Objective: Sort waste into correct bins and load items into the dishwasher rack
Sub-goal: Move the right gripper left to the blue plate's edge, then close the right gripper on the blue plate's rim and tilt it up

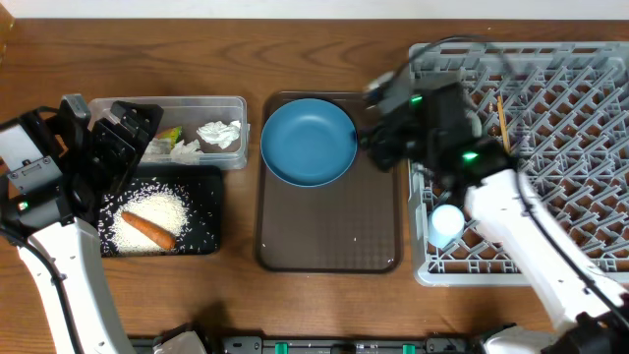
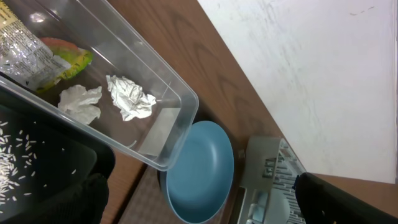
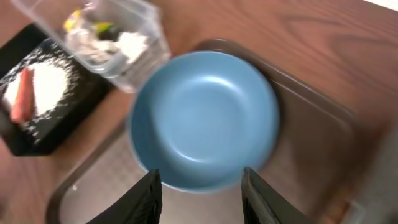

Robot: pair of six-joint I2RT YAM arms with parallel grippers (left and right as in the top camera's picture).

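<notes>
Nearest the robot on the left, the shallow black tray point(image 1: 208, 211) is holding a heap of white rice grains point(image 1: 162, 208), with the orange sausage-like stick point(image 1: 147, 229) lying on it. Just behind it, the clear plastic tub point(image 1: 239, 133) is holding the crumpled white napkin point(image 1: 218, 133) and the yellow-green wrapper point(image 1: 169, 135). The left gripper point(image 2: 199, 186) is hovering over these two bins, its jaws standing wide apart and gripping nothing.

In the middle of the desk point(image 1: 324, 39), the brown serving tray point(image 1: 329, 231) is carrying the blue bowl point(image 1: 308, 141) upright at its far end. The right gripper point(image 3: 200, 174) is reaching from over the rack's left edge toward the bowl. Its jaws are standing apart, with the bowl's rim showing between them and nothing clamped.

On the right, the grey dishwasher rack point(image 1: 570, 147) is holding a light-blue cup point(image 1: 445, 224) by its near left corner and the wooden chopsticks point(image 1: 501, 120) farther back.
</notes>
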